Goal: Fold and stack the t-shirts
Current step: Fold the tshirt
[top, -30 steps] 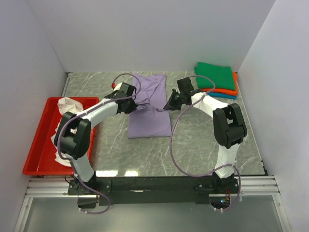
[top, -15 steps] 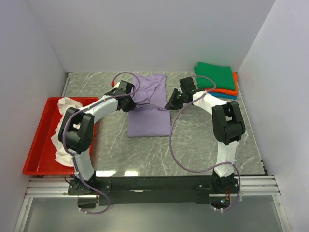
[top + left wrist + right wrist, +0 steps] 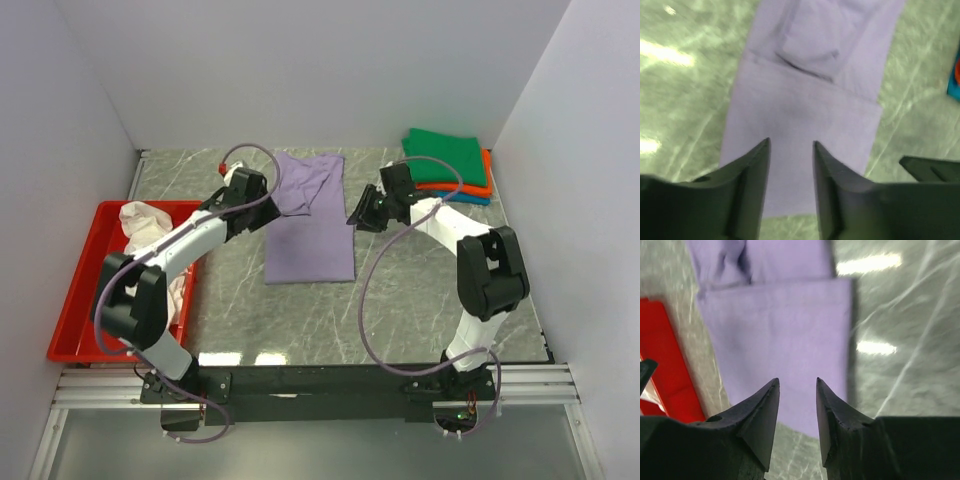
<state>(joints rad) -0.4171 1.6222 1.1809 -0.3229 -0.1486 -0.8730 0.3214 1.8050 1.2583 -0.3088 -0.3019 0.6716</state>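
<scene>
Now both arms have let go of the soft lavender purple t-shirt (image 3: 312, 240) and drawn back. The left claw (image 3: 266, 203) sits just off its left edge and the right claw (image 3: 358, 214) just off its right edge, where a second ago each was pinching the cloth near the middle. Both claws stand parted and empty in the wrist views. The shirt lies flat on the grey marble counter (image 3: 420, 290) as a long narrow strip, with a cloth edge crossing its middle. That pass looks finished. I judge an end-to-end fold comes next, then a move onto the stack at far right, where a folded green t-shirt (image 3: 445, 155) tops an orange t-shirt (image 3: 484, 185) and a teal blue t-shirt (image 3: 474, 199). A crumpled white t-shirt (image 3: 140, 218) waits in the shallow red plastic tray (image 3: 75, 310).
</scene>
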